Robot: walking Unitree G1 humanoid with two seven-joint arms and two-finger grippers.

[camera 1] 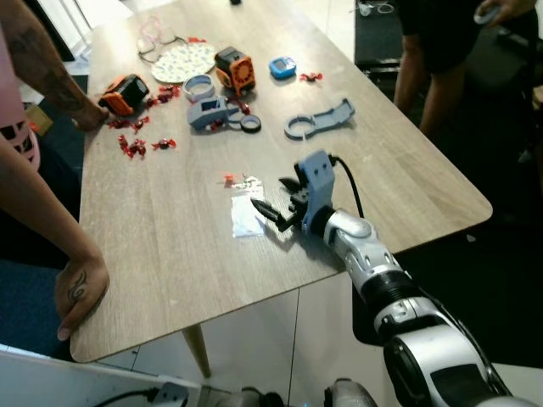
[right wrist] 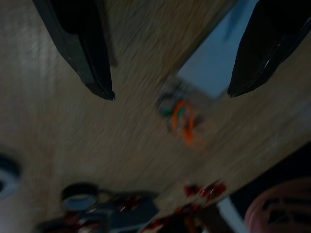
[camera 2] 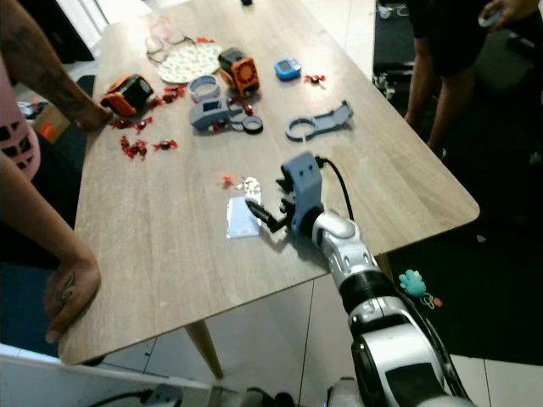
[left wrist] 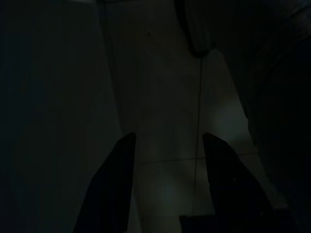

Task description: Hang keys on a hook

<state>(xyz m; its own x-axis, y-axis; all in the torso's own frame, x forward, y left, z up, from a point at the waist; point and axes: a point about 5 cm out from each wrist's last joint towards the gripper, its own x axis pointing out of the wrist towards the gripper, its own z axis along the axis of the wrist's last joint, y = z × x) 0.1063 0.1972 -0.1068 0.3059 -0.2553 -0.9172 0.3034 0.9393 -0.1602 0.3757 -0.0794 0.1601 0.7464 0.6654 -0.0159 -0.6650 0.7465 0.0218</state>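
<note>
A small bunch of keys (camera 1: 243, 181) with an orange tag lies on the wooden table (camera 1: 170, 254), joined to a pale flat card (camera 1: 247, 217). My right gripper (camera 1: 273, 197) hovers low just right of the card, open, with nothing between its fingers. In the right wrist view the keys (right wrist: 181, 114) and the card (right wrist: 214, 73) lie on the wood just ahead of the open right gripper (right wrist: 170, 93). A grey-blue bracket (camera 1: 318, 120) with ring ends lies further back. My left gripper (left wrist: 168, 137) hangs idle in the dark, its fingers apart.
Orange blocks (camera 1: 234, 68), a grey-blue part (camera 1: 212, 112), a blue gadget (camera 1: 282, 66) and scattered red wrapped candies crowd the far half of the table. A person's hand (camera 1: 81, 292) rests on the near left edge, another hand (camera 1: 85, 114) at far left. Another person (camera 1: 441, 42) stands back right.
</note>
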